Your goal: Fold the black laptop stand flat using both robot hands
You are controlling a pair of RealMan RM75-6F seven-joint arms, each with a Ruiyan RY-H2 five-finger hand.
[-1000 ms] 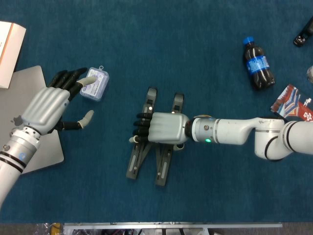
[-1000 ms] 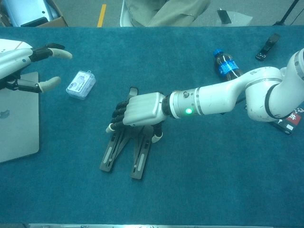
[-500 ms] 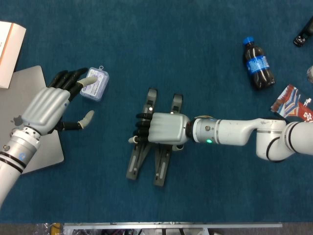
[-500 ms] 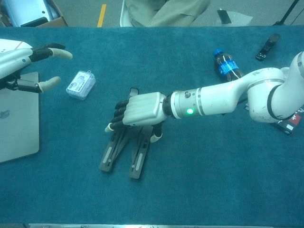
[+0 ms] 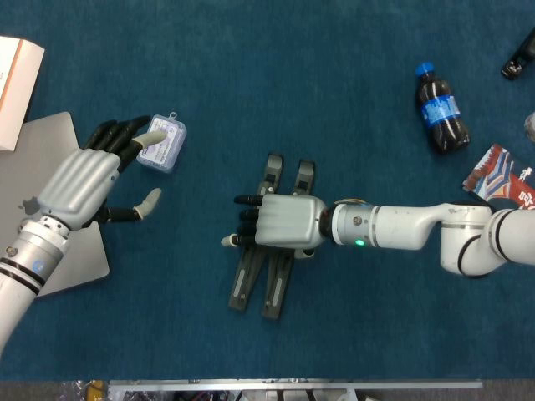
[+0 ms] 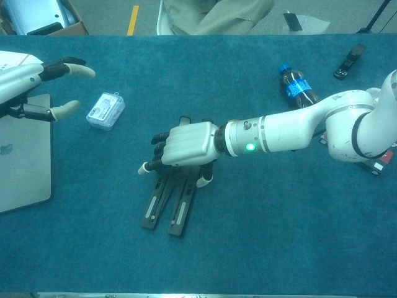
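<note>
The black laptop stand [image 5: 266, 288] lies flat on the blue table mat at the centre, its two arms almost parallel and close together; the chest view shows its lower ends [image 6: 169, 208]. My right hand [image 5: 284, 221] rests palm down on the stand's middle and hides it there, with the fingers stretched left past the left arm [image 6: 189, 144]. My left hand [image 5: 79, 184] hovers open at the far left, well away from the stand, its fingers spread near a small box [image 6: 28, 77].
A small clear plastic box [image 5: 160, 144] lies by my left fingertips. A grey laptop [image 5: 50, 142] lies at the left edge, a white carton [image 5: 17, 83] behind it. At the far right are a cola bottle [image 5: 440, 110], a printed packet [image 5: 501, 174] and a black object [image 5: 518, 57].
The stand's left arm has swung right against the other, so the V has closed to near parallel. My right hand's fingers have closed a little. The left hand has stayed still.
</note>
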